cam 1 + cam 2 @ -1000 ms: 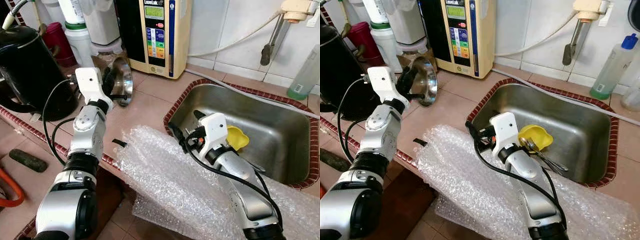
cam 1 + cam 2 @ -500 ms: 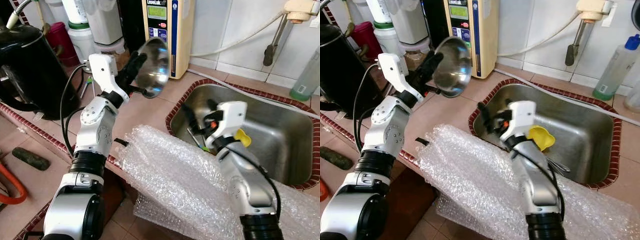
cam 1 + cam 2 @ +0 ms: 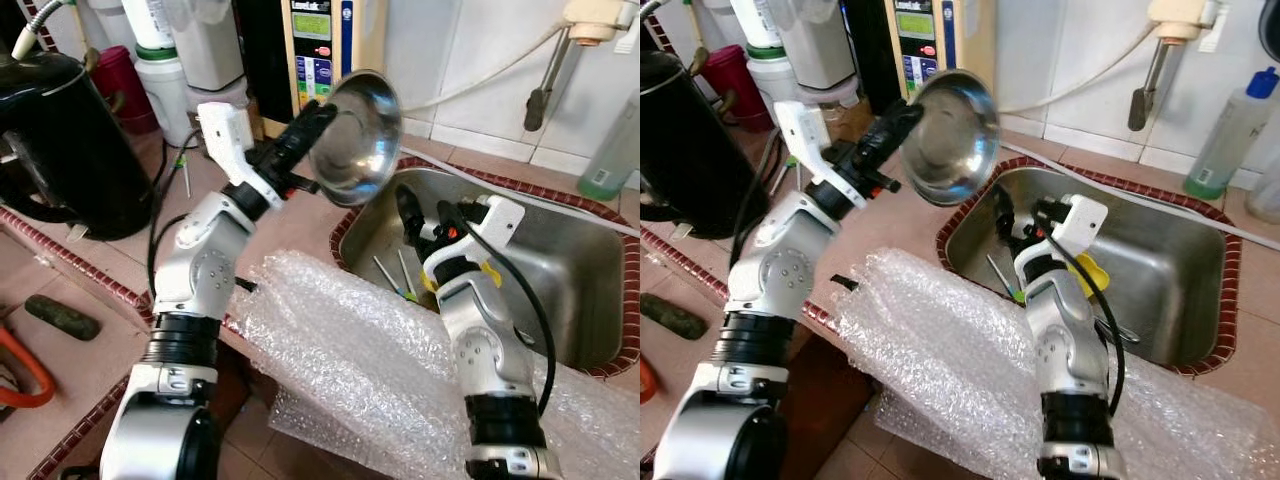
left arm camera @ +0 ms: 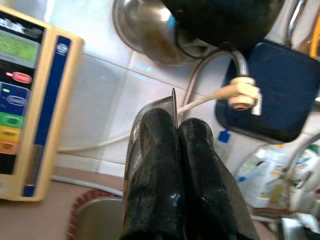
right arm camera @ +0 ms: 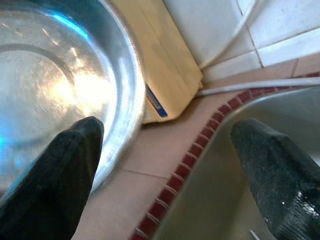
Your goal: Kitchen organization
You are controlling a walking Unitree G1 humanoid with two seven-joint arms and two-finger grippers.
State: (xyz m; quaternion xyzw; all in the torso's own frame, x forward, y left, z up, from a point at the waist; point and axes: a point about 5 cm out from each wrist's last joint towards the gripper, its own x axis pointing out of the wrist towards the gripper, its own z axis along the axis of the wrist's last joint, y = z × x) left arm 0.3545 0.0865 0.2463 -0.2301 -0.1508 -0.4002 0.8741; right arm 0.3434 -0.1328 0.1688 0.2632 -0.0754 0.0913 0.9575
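Beside tiled counter point(image 3: 290, 215), steel sink point(image 3: 575, 275), bubble wrap point(image 3: 340, 370).

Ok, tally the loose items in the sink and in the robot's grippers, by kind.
Steel bowl, held in left gripper: 1
Yellow cup in the sink: 1
Thin utensils on the sink floor: at least 3
Total: at least 5

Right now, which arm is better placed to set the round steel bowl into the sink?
Left. The left gripper is already shut on the round steel bowl's rim, holding it tilted near the steel sink's edge. The right gripper is open above the sink, holding nothing.
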